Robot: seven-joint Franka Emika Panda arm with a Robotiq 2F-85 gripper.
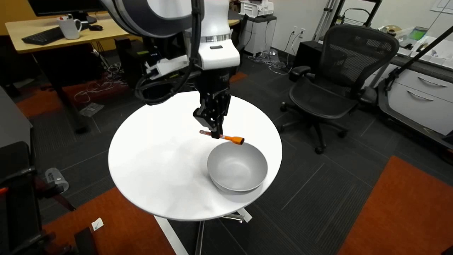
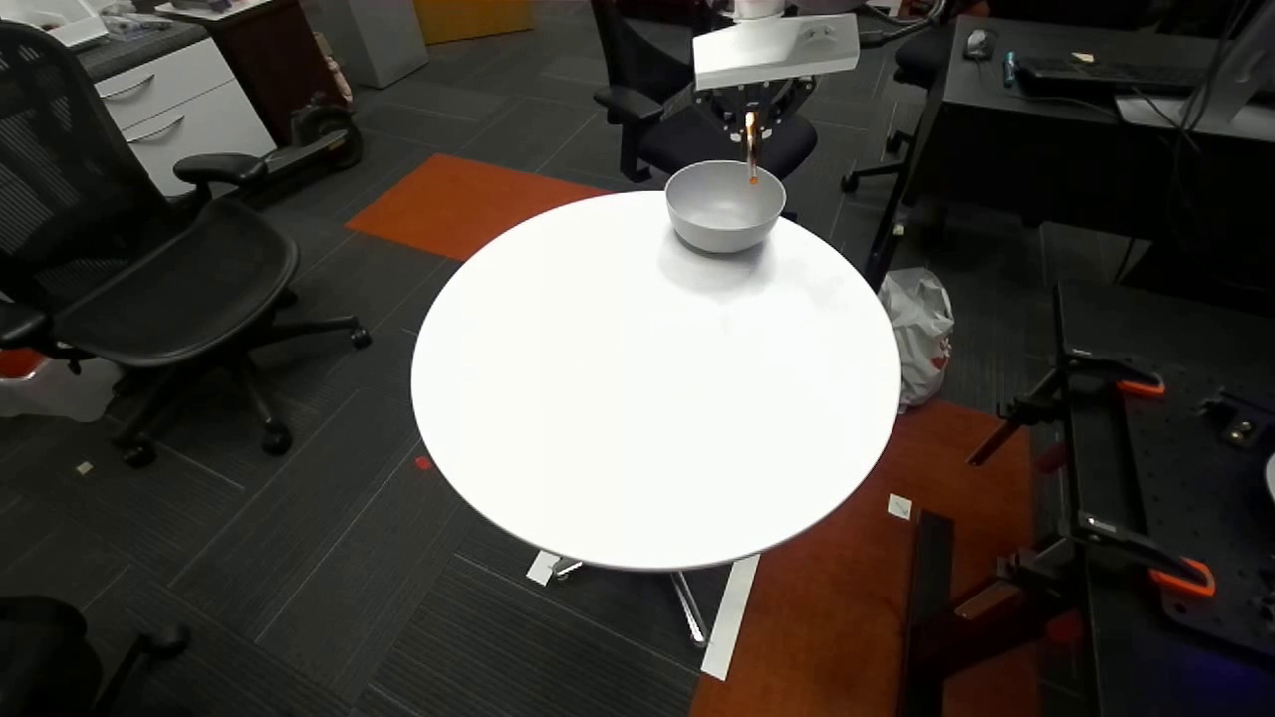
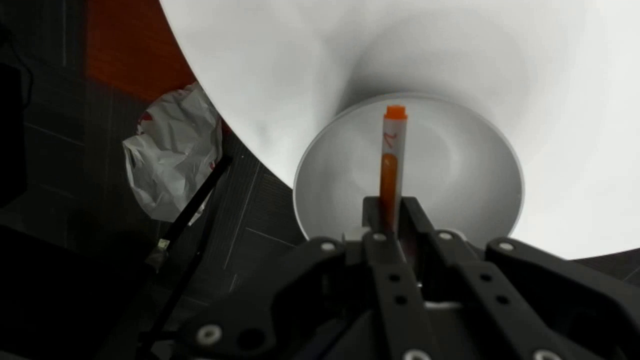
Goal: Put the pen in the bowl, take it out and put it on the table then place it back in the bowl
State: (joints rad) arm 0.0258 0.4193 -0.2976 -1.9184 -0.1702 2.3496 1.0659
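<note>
The pen is a thin white-and-orange stick with an orange end, seen in both exterior views [image 1: 234,139] [image 2: 752,149] and the wrist view [image 3: 394,145]. My gripper [image 1: 216,134] is shut on the pen; in the wrist view its fingers [image 3: 391,212] pinch it on both sides. The pen is held above the table, tilted slightly, orange end toward the bowl. The grey bowl [image 1: 237,170] stands upright near the edge of the round white table [image 1: 155,159] and looks empty. In an exterior view [image 2: 722,229] the pen overlaps the bowl's far rim.
A black mesh chair [image 1: 343,74] stands beside the table, and another dark chair [image 2: 647,100] stands behind the bowl. A wooden desk [image 1: 21,30] is at the back. A white plastic bag [image 2: 916,329] lies on the floor. A dark bench with clamps [image 2: 1175,478] stands nearby.
</note>
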